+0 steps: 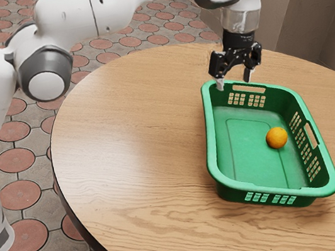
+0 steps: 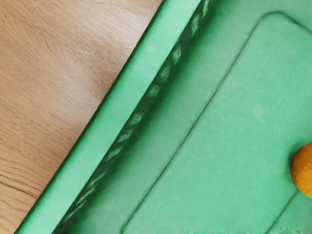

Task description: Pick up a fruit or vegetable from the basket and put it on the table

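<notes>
My gripper (image 1: 234, 82) hangs over the far rim of the green basket (image 1: 212, 150) in the exterior view, fingers apart and nothing between them. An orange fruit (image 1: 276, 138) lies on the basket floor, toward the basket's right side in that view, apart from the gripper and lower than it. In the wrist view the orange fruit (image 2: 303, 170) is partly cut off by the picture's edge, and the basket's rim (image 2: 109, 114) runs diagonally past the basket floor.
The round wooden table (image 1: 127, 151) carries the basket, with bare wood to the basket's left in the exterior view. The basket's raised walls surround the fruit. A wall (image 1: 329, 17) stands behind the table at the exterior view's upper right.
</notes>
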`<state>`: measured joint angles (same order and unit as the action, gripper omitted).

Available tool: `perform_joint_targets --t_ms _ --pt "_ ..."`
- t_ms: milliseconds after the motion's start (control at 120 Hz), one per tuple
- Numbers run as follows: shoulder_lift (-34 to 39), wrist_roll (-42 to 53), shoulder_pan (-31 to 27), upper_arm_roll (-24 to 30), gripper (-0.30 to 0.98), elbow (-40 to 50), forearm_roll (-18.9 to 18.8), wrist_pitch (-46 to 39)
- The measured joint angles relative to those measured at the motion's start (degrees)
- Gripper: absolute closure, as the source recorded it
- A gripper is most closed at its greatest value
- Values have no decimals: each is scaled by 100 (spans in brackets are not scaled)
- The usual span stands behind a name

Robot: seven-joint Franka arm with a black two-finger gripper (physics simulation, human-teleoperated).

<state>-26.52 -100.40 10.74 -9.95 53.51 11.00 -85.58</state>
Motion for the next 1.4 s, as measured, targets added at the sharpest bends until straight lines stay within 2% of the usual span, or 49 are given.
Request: perform_joint_targets --t_ms 267,433,742,850,1150,1400 --pt "-424 1802 -18 116 0 -57 -1 -1336" --pt "-786 2881 -91 365 1 -62 -1 -2172" --pt "-1265 4269 -255 671 2 -73 5 -3218" --pt "-1295 4609 -277 690 2 -67 10 -3359" --pt "-1440 5270 -774 1020 2 -49 59 -3511" --pt "-1412 4787 -797 1146 1 9 236 -3498"
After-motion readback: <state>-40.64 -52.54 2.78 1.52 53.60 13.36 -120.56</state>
